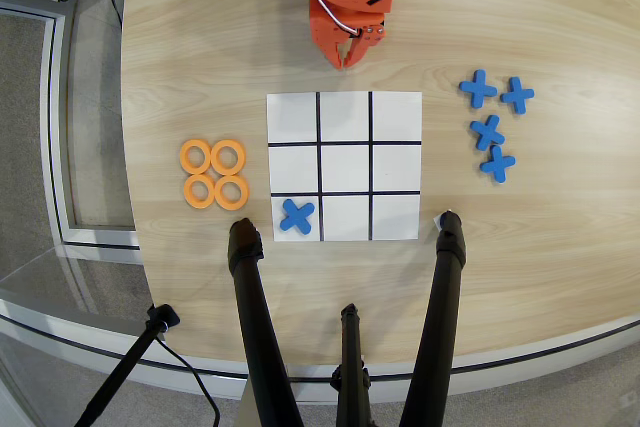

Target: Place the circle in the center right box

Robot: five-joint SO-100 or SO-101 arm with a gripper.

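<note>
Looking straight down on a pale wood-grain table [540, 237], the overhead view shows an orange plastic gripper [349, 59] at the top centre, just above a white paper grid [345, 97] ruled with black lines into nine cells. Its fingertips appear drawn close together with nothing between them, though the angle makes a narrow gap hard to rule out.

Four flat orange rings [213, 174] lie in a tight two-by-two cluster on bare wood just left of the grid, touching or nearly touching one another. None is picked out as the circle yet; the upper right ring [228, 157] sits nearest the gripper. From the gripper the cluster lies down and to picture left, so the reach runs diagonally past the grid's top left corner.

The target box [293, 168], middle row and leftmost column in this view, is empty and just right of the rings. A blue cross [297, 215] occupies the cell directly below it. Four more blue crosses [493, 127] lie close together at the right. Dark tripod legs [258, 327] rise from the bottom edge.
</note>
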